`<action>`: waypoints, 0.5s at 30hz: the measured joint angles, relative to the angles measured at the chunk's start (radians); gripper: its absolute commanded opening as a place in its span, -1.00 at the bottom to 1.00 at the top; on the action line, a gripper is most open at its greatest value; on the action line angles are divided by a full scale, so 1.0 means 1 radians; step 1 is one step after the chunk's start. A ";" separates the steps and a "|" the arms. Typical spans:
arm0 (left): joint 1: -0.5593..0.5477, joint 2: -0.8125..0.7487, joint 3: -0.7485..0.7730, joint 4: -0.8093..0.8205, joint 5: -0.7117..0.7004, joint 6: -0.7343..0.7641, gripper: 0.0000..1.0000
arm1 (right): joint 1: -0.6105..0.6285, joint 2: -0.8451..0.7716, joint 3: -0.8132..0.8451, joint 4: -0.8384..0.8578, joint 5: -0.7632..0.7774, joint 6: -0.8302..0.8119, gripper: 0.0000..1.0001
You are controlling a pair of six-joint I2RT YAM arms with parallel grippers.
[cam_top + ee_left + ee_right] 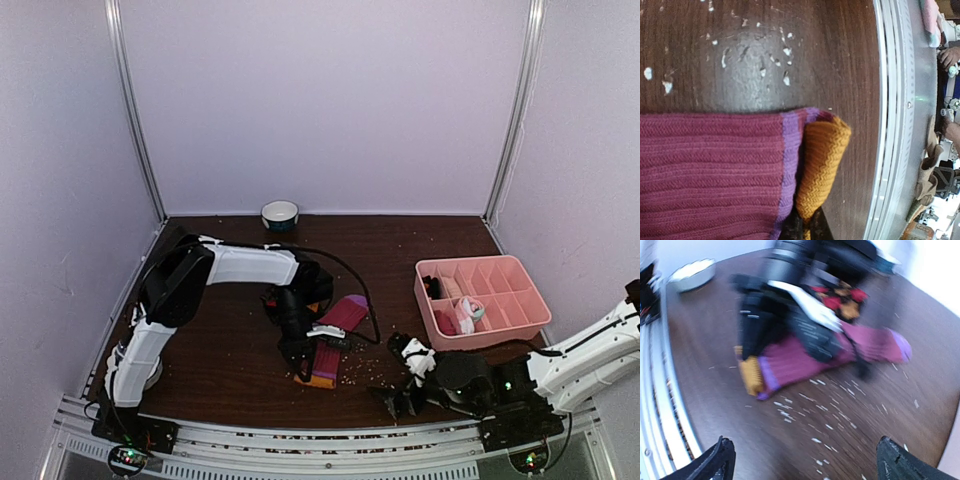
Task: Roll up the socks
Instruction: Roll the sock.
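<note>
Step in hand (judged): starting the roll at the cuff of the striped sock point(710, 170).

Position: the sock lies flat on the dark wood table point(230, 350), centre-front. Its orange end point(822, 160) is nearest the rail and its magenta ribbed body runs away from it. The argyle sock point(840, 297) sits just behind, under the left arm. How far the two overlap I cannot tell.

Left gripper point(804, 227): closed tight, pinching the orange end, which is lifted and curled over toward the purple band.

Right gripper point(810, 460): fingers spread wide with nothing between them, low over the table to the right of the socks.

To do it well:
- Make the first turn small and firm, since a slack core will likely loosen the whole roll.
- Keep the folded edge square to the purple band so the roll tracks straight up the ribbing.
- The free gripper could pin the far end so the fabric does not drag.
- Pale flecks point(765, 55) litter the wood and may get rolled in.
</note>
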 measured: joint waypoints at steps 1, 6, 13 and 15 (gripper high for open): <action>0.000 0.010 0.011 -0.009 0.006 -0.003 -1.00 | 0.028 0.030 0.026 0.009 -0.002 -0.051 0.86; 0.000 0.032 0.034 -0.036 0.021 -0.026 -1.00 | 0.084 0.248 0.164 0.040 -0.044 -0.297 0.56; 0.000 0.044 0.046 -0.051 0.025 -0.052 -0.94 | 0.060 0.525 0.363 0.057 -0.146 -0.520 0.02; 0.000 0.045 0.048 -0.053 0.027 -0.055 -0.93 | 0.041 0.569 0.396 0.058 -0.172 -0.558 -0.01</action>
